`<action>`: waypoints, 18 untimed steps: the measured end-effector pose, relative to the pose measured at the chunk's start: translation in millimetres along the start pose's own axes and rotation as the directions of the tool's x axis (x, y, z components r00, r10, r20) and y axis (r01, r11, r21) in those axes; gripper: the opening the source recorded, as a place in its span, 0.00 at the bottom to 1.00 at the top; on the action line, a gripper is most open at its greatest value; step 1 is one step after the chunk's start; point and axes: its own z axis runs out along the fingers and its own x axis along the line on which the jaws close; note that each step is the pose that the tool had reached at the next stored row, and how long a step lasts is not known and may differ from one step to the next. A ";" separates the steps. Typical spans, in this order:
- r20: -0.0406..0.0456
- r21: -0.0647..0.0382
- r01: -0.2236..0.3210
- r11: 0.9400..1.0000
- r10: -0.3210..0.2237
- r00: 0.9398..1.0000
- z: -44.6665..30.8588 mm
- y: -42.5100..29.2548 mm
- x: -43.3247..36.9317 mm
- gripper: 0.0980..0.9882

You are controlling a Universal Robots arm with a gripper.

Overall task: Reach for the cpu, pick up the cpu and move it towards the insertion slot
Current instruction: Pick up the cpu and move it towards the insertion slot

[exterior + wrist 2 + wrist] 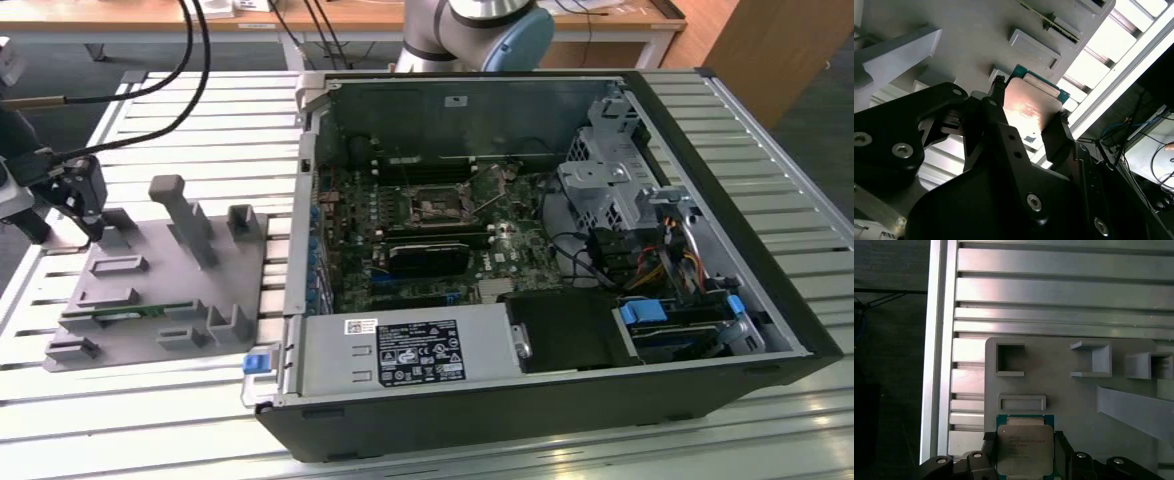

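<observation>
In both wrist views the cpu [1024, 450] [1029, 106], a flat square chip with a shiny metal top and a green rim, lies between my black fingers. One fingertip [990, 446] presses on one side of it and the other presses on the opposite side. My gripper [1024, 455] [1030, 102] is shut on the cpu just above the grey fixture plate [1074, 400]. In the exterior view my gripper [87, 215] is over the plate's far corner at the exterior view's left. The insertion slot [434, 207] sits in the green motherboard inside the open computer case, well away to the exterior view's right.
The fixture plate [174, 290] carries upright grey blocks [187, 225] and a narrow green circuit strip [127, 313]. The case wall [310, 200] stands between plate and motherboard. A black card [427, 258], cables [667, 250] and a power supply [400, 352] crowd the case. The table is slatted aluminium.
</observation>
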 end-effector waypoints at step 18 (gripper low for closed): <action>0.000 0.000 0.000 1.000 0.000 1.000 -29.1 2.0 0.0 0.50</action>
